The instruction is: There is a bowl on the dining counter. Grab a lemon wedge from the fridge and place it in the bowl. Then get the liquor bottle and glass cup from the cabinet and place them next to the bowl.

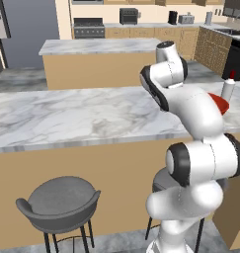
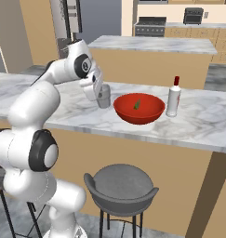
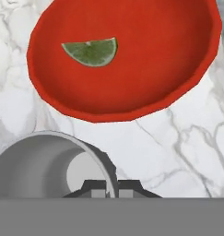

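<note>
Glass cup (image 2: 103, 96): light, rigid, slippery, judged fragile; rim wall is clamped by gripper (image 3: 107, 188), just beside red bowl (image 3: 145, 83).

The arm (image 2: 35, 135) is built of smooth, rounded white shells, glossy and free of visible wear. Each joint is marked by a dark charcoal band or ring between the white segments; one wide black collar sits at the elbow. A round dark end cap closes the upper joint housing, with a small lighter spot at its centre. The wrist section is a white, boxy block. The fingertips (image 3: 96, 190) are small, dark grey and square-edged, with paler inner faces. No cables or screws can be made out on any part.
</note>
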Controlling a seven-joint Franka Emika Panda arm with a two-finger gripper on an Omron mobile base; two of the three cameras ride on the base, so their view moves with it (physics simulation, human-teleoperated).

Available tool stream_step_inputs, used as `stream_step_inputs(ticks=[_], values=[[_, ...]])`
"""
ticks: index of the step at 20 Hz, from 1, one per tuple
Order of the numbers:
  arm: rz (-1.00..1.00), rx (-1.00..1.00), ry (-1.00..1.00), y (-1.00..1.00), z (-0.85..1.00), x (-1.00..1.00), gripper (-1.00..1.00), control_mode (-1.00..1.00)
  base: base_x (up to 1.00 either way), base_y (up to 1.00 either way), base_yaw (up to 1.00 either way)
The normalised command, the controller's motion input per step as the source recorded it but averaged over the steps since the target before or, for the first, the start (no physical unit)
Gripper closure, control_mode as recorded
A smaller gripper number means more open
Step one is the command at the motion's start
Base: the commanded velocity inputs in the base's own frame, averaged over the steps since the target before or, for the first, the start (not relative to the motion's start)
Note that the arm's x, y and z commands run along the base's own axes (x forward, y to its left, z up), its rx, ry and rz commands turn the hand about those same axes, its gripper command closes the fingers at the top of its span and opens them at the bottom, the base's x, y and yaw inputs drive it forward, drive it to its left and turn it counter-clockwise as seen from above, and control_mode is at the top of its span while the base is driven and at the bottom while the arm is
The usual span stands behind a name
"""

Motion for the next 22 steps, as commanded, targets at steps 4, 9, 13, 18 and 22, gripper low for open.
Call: stream_step_inputs(ticks=[4, 9, 13, 18, 22], values=[[-0.19, 0.07, 0.08, 0.00, -0.11, 0.02, 1.00, -1.00, 0.00, 0.00, 0.00], [-0.14, 0.02, 0.01, 0.00, -0.15, 0.25, 1.00, -1.00, 0.00, 0.00, 0.00], [-0.08, 0.00, 0.00, 0.00, -0.31, 0.15, 1.00, -1.00, 0.00, 0.00, 0.00], [-0.05, 0.00, 0.00, 0.00, -0.33, 0.00, 1.00, -1.00, 0.00, 0.00, 0.00], [-0.04, 0.00, 0.00, 0.00, -0.25, 0.00, 1.00, -1.00, 0.00, 0.00, 0.00]])
